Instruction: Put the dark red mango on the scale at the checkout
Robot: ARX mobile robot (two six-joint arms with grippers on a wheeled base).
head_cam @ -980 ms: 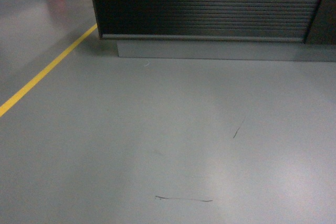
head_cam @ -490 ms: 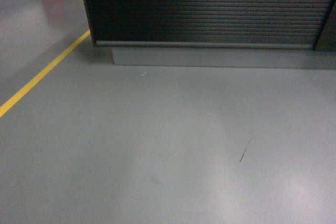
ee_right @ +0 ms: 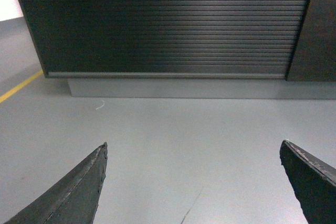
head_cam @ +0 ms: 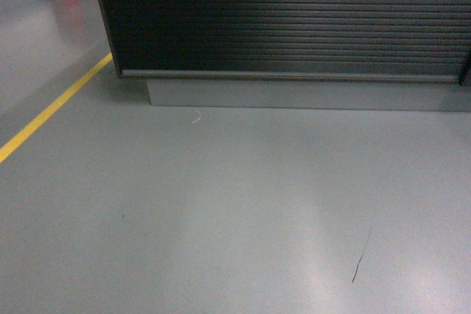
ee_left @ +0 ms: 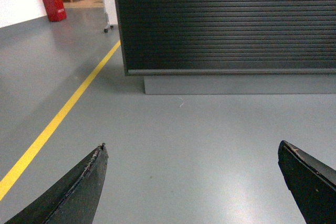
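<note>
Though no dark red mango or scale shows anywhere, only the checkout (head_cam: 287,20) front, left gripper (ee_left: 191,179) and right gripper (ee_right: 194,179) gape wide, empty; likely firm, slick fruit, grip mid-body

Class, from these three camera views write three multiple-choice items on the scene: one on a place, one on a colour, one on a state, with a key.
1. Where does the yellow floor line run in the head view?
A. left of the counter
B. right of it
C. across its top

2. What colour is the box-like object far left in the left wrist view?
A. blue
B. red
C. green

3. How do the left gripper and right gripper stand?
A. both shut
B. one holding fruit
C. both open, empty

Key: 1 A, it passes left of the ribbed black checkout counter; 2 B, it is plainly red; 3 C, bare grey floor shows between each pair of fingers.
</note>
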